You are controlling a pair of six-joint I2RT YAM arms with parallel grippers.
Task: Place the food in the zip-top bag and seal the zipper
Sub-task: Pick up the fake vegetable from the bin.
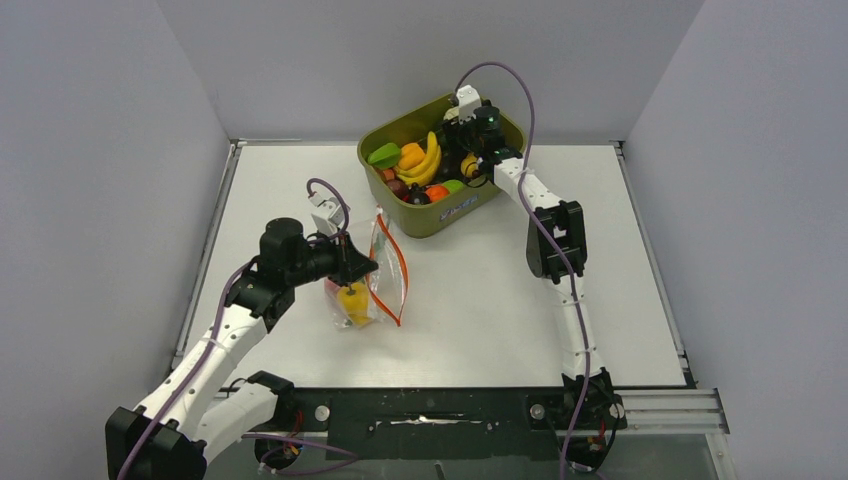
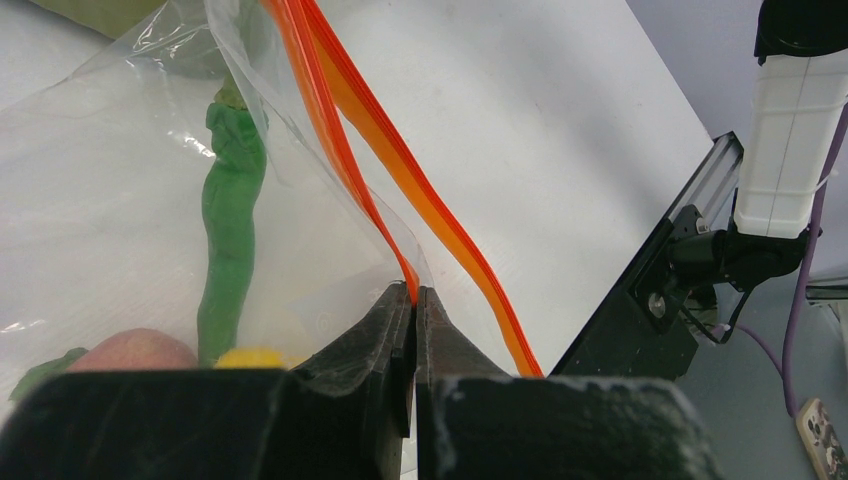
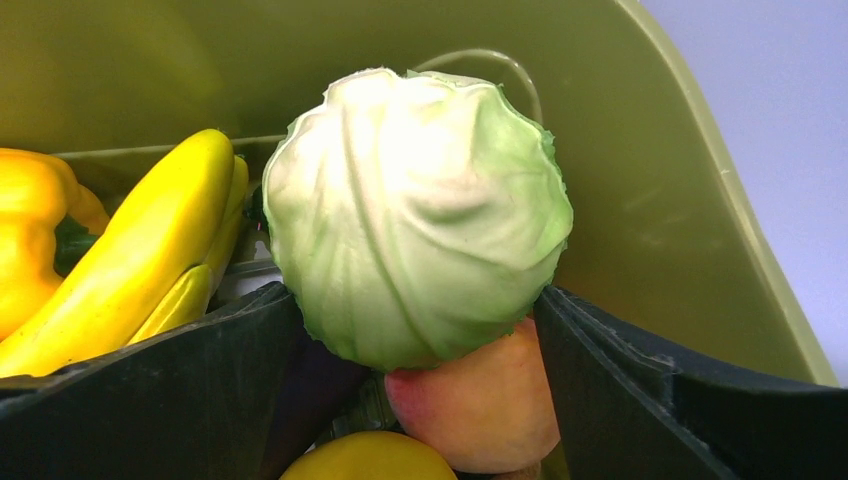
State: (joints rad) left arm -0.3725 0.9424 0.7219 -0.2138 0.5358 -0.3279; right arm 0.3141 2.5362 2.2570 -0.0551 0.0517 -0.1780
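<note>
A: Left pincer (image 2: 414, 300) status?
B: Pinched tight on the zip-top bag (image 1: 385, 270) film, right at the zipper (image 2: 400, 150). The bag is on the worktop (image 1: 500, 300) with its mouth gaping, right next to the tub (image 1: 440, 225). Green pod (image 2: 230, 250) and pink-red fruit (image 2: 135, 350) are inside.
A: Right pincer (image 3: 415, 300)?
B: Down in the tub, jaws wide astride the cabbage (image 3: 415, 200), pads at its flanks. Can't tell if it's clamped.

Inside the tub (image 3: 660, 190), the wall is rising just right of the cabbage (image 3: 415, 215). A banana (image 3: 150, 260) is blocking the left and a peach (image 3: 480, 400) is lying underneath, so the right claw (image 3: 415, 335) is working in a tight pocket. The bag (image 1: 390, 265) mouth is gaping beside the left claw (image 2: 414, 292). Bare surface (image 1: 480, 300) is lying right of the bag.
</note>
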